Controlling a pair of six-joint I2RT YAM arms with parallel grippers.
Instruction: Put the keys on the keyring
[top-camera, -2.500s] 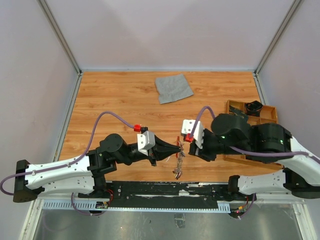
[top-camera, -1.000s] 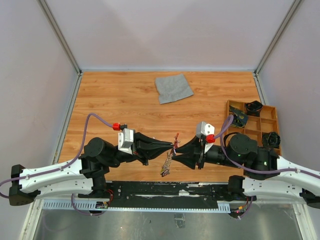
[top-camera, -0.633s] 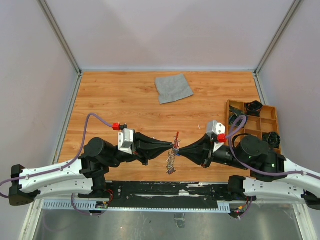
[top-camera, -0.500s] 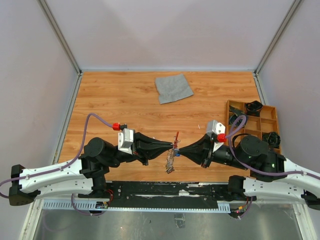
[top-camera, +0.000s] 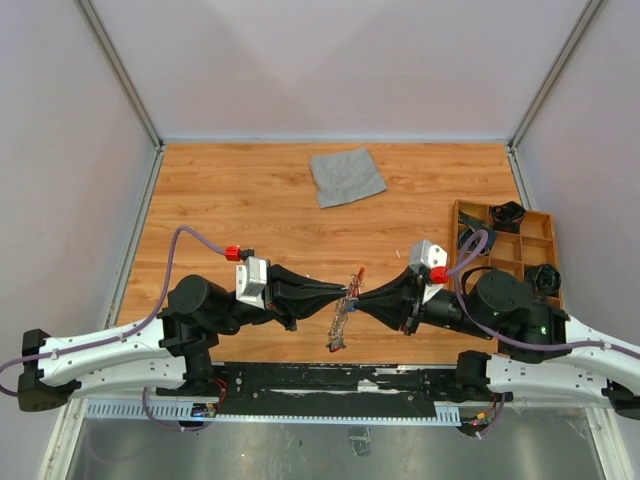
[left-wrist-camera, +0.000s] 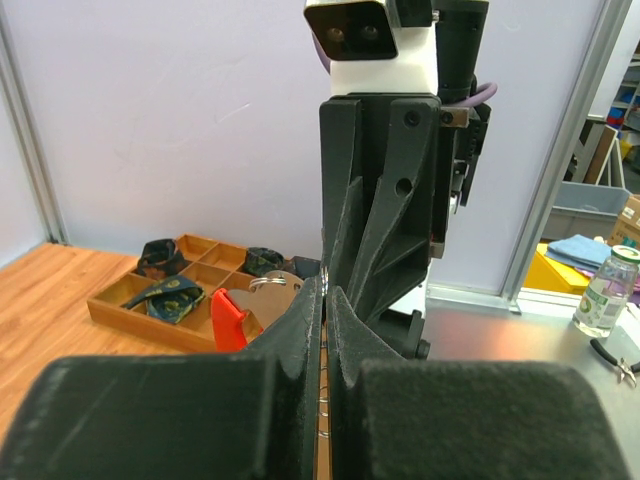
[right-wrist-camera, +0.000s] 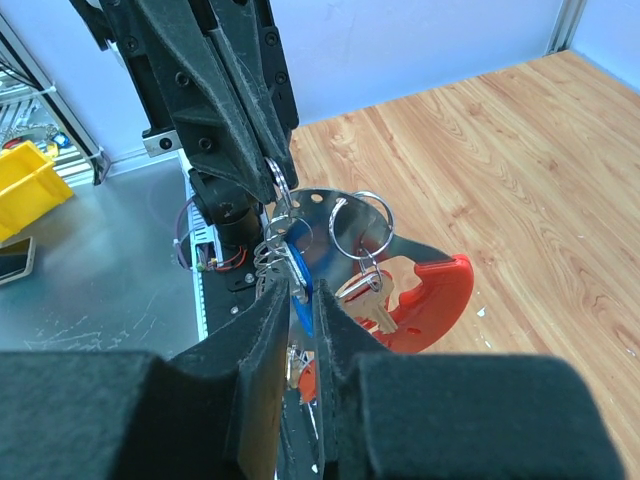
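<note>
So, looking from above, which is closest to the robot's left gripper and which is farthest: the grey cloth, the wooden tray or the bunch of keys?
Measured from the left gripper in the top view:
1. bunch of keys: right at its fingertips, mid-table.
2. grey cloth: further back on the table.
3. wooden tray: over at the right edge.
</note>
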